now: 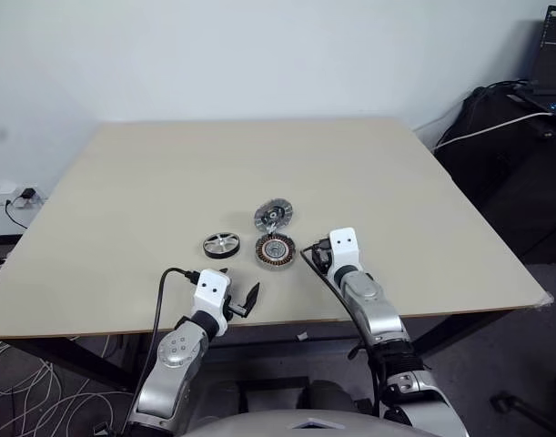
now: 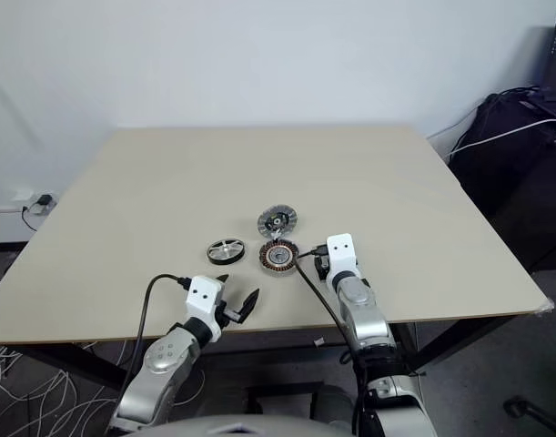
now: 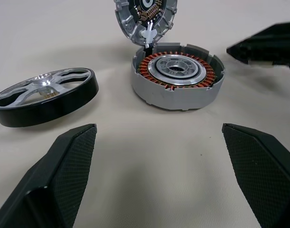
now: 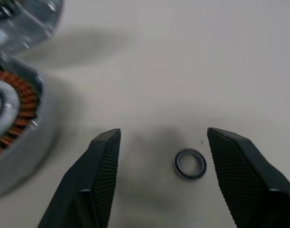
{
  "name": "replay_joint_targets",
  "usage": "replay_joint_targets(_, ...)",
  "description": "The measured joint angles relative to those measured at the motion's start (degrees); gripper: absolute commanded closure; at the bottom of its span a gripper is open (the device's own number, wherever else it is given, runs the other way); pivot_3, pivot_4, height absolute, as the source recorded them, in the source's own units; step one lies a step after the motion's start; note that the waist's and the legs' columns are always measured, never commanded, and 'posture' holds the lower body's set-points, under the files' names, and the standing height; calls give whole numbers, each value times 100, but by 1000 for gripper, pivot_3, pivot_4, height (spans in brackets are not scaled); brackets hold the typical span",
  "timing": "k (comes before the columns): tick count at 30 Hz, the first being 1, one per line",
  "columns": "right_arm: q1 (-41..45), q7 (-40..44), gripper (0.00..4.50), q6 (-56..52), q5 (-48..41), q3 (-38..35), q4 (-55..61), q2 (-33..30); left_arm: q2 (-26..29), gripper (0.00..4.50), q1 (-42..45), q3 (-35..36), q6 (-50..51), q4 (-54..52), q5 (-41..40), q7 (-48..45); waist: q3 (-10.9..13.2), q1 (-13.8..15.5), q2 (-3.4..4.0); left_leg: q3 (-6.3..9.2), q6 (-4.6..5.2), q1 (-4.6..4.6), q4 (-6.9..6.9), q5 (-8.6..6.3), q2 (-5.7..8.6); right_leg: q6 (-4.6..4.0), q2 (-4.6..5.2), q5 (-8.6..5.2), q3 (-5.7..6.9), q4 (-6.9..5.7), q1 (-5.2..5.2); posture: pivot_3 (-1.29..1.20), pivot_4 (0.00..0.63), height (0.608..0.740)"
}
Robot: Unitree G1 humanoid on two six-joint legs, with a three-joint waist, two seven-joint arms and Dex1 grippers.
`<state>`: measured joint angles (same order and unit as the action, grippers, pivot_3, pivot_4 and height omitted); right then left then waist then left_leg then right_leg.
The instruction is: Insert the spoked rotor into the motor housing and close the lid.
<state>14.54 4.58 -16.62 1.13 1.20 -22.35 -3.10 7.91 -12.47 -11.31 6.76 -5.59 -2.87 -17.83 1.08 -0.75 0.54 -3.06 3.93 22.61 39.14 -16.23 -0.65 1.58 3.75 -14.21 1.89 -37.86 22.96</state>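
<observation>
The spoked rotor (image 1: pixel 221 244), a black-rimmed wheel with silver spokes, lies flat on the table, left of the motor housing (image 1: pixel 276 249). The housing's copper windings face up. The lid (image 1: pixel 273 216), a ribbed silvery disc, stands tilted just behind the housing (image 3: pixel 177 76). My left gripper (image 3: pixel 159 128) is open and empty near the table's front edge, facing the rotor (image 3: pixel 45 95) and the housing. My right gripper (image 4: pixel 163 135) is open just right of the housing (image 4: pixel 16 118). A small dark washer ring (image 4: pixel 190 164) lies on the table between its fingers.
The beige table (image 1: pixel 396 182) has bare surface all around the parts. A dark bag with cables (image 1: pixel 505 127) stands off the table at the right. A wall socket and wires (image 1: pixel 18 196) are at the left.
</observation>
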Motion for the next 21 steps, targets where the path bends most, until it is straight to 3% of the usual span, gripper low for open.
replay_joint_targets(9,227,-47,1393,-27,-365,-455,-432,16,3,0,0,3,0,0,0,25,0,-1,0,0,0,0,-1,0,0,0,1,0,1,0,-4,0,0,740)
replay_joint_targets(18,242,-88,1393,-19,-417,-457,-455,26,10,0,6,6,0,0,1,25,0,-4,1,-1,0,0,-1,0,0,0,2,0,0,1,-4,0,0,740)
replay_joint_targets(21,240,-99,2312,-18,-445,-484,-452,47,10,0,6,6,0,0,1,25,0,-6,1,-1,0,0,-2,0,0,0,1,0,0,0,-4,0,0,740)
